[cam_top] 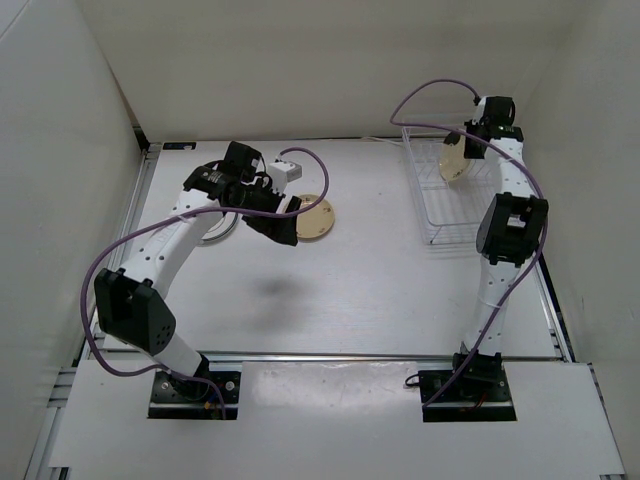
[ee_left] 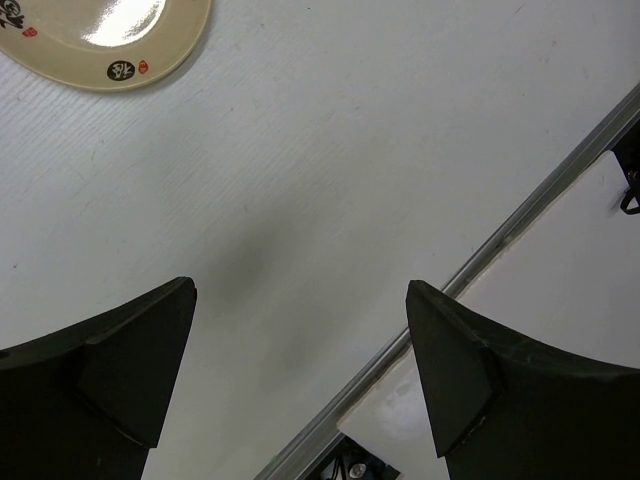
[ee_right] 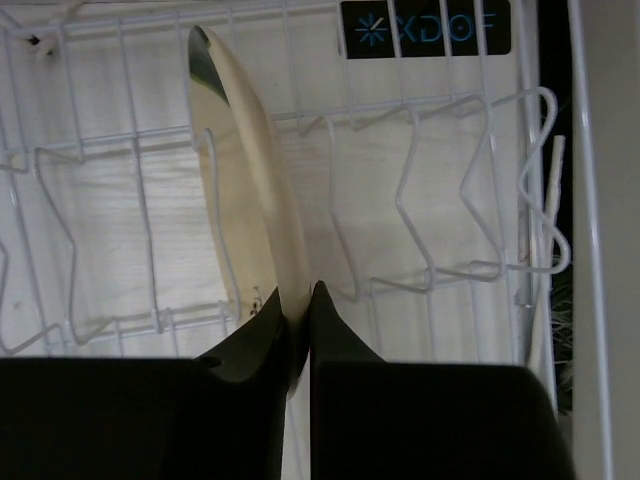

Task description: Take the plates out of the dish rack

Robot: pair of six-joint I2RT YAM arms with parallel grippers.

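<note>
My right gripper [cam_top: 466, 146] is at the far end of the white wire dish rack [cam_top: 436, 215]. In the right wrist view it [ee_right: 298, 295] is shut on the rim of a cream plate [ee_right: 245, 190] that stands on edge among the rack wires [ee_right: 432, 272]. That plate [cam_top: 455, 160] also shows in the top view. A beige plate [cam_top: 316, 217] lies flat on the table. My left gripper [cam_top: 284, 231] hovers beside it, open and empty [ee_left: 300, 290]. The beige plate [ee_left: 100, 40] has dark marks on its rim. A pale plate [cam_top: 221, 229] lies partly hidden under the left arm.
White walls close in the table at the left, back and right. A metal rail [ee_left: 520, 225] runs along the table's near edge. The rack stands at the back right beside the right arm's elbow [cam_top: 510, 228].
</note>
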